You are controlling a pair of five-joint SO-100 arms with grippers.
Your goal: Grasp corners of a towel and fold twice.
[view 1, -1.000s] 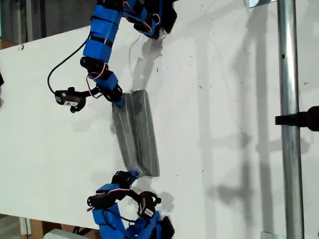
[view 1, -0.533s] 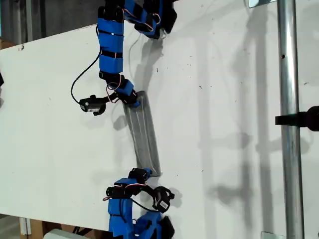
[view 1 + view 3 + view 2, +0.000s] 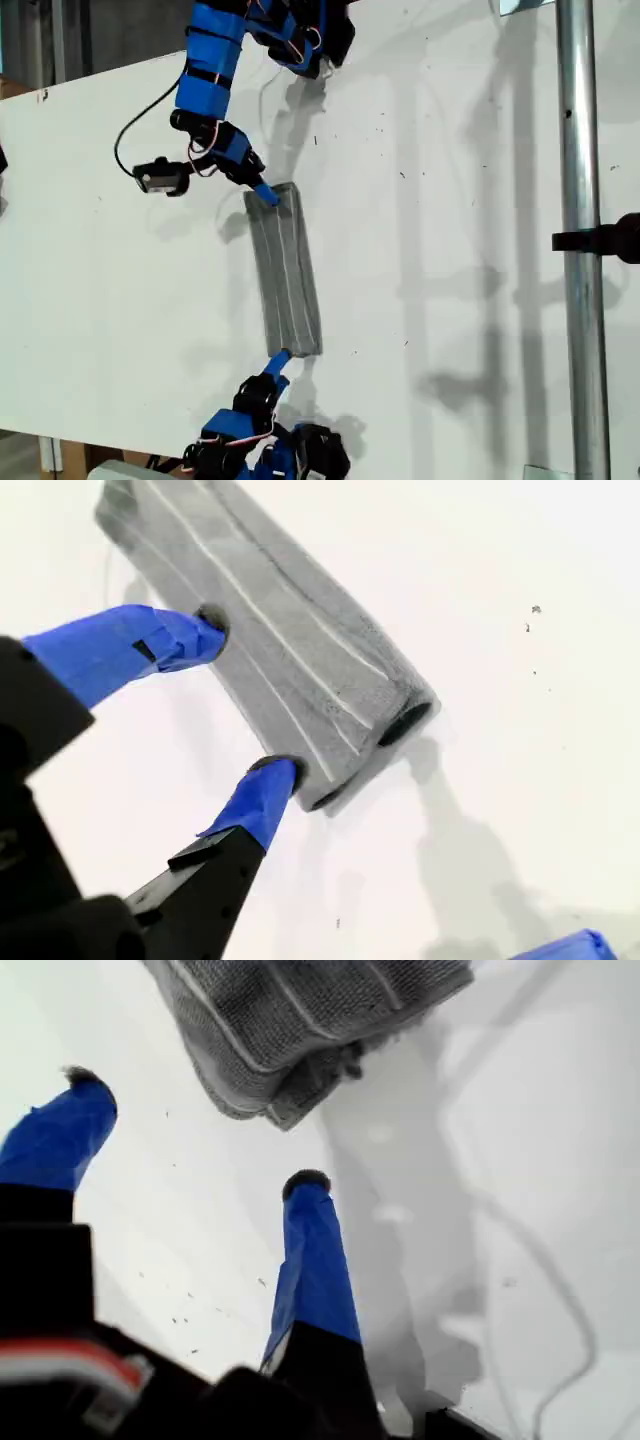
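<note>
Lying folded, towel [image 3: 285,270] spans between both parted jaws.

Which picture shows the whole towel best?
The exterior view: the whole towel lies there as a long folded strip on the table. The first wrist view shows only one bunched end, beyond my open first gripper. The second wrist view shows most of it, stripes clear, near my open second gripper.
</note>
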